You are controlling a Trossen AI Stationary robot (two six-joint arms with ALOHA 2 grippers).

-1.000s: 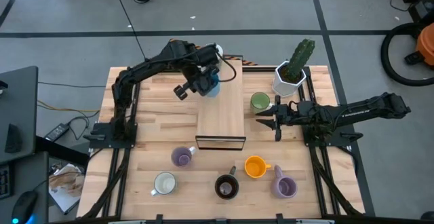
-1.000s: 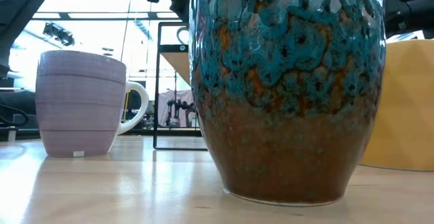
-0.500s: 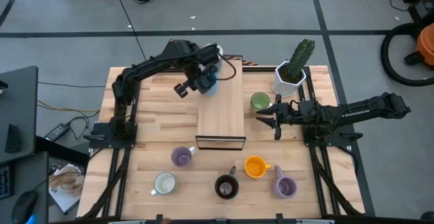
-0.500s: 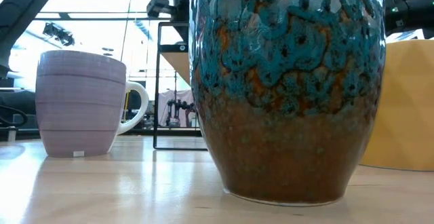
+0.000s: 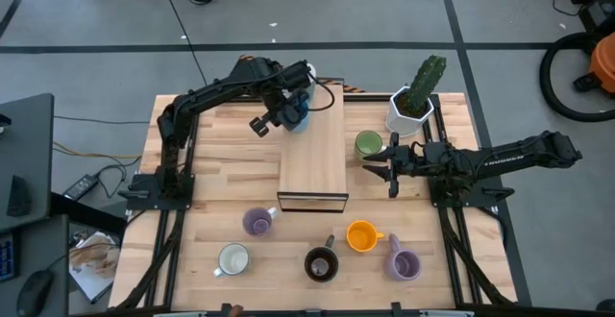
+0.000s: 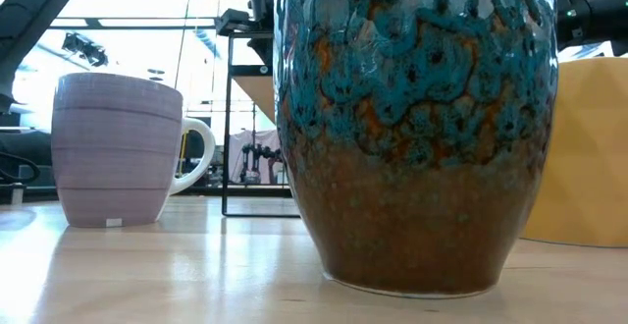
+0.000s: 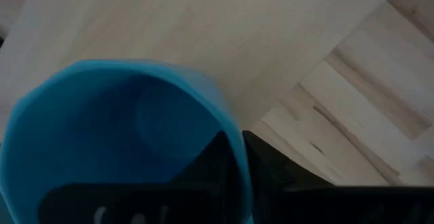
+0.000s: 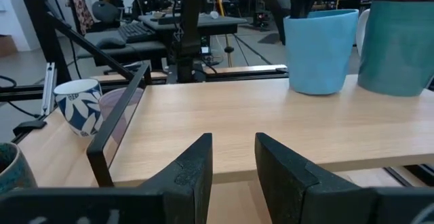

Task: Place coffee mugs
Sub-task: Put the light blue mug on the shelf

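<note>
Left gripper [image 5: 288, 115]: we see it pinching the blue mug's [image 7: 122, 142] rim, at the raised wooden board's [image 5: 314, 154] 11 o'clock corner.
Right gripper [image 8: 230, 163]: we see its jaws narrowly parted, empty, at the board's 3 o'clock.

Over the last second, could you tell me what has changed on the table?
The left gripper, pinching the blue mug's rim, edged toward the far end of the raised wooden shelf. The right gripper beside the green mug and the mugs along the near edge stayed put.
</note>
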